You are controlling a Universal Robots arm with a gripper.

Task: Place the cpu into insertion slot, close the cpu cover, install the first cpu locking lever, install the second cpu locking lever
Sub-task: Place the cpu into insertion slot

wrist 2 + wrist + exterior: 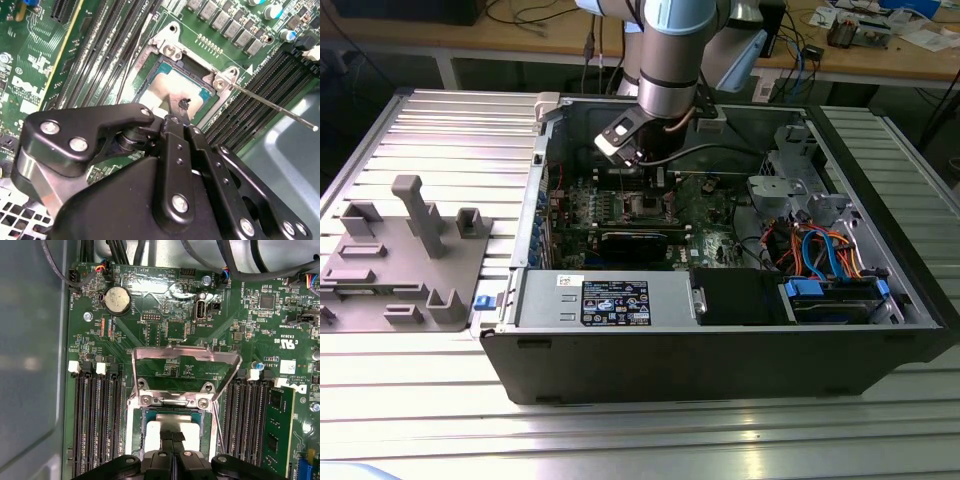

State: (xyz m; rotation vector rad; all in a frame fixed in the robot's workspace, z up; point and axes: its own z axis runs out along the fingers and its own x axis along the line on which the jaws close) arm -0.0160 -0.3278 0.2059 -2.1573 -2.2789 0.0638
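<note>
The cpu (pixel 172 423), a flat silver square, lies in the insertion slot (pixel 141 432) on the green board; the second wrist view shows its metal top (pixel 167 90) inside the slot's rim. The cpu cover (pixel 186 354) stands tilted up and open on its hinge. My gripper (pixel 172 436) is shut, its black fingertips (pixel 183 106) pressed together and resting on or just above the chip, with nothing between them. A thin locking lever rod (pixel 272 106) sticks out beside the slot, raised. In the exterior view the gripper (pixel 640 190) reaches down into the open computer case.
Long black memory slots (pixel 97 425) flank the socket on both sides. A black graphics card (pixel 635 243) lies in front of it, with the power supply (pixel 605 300) and blue-orange cables (pixel 820 250) nearby. A grey fixture (pixel 405 255) sits on the exterior view's left.
</note>
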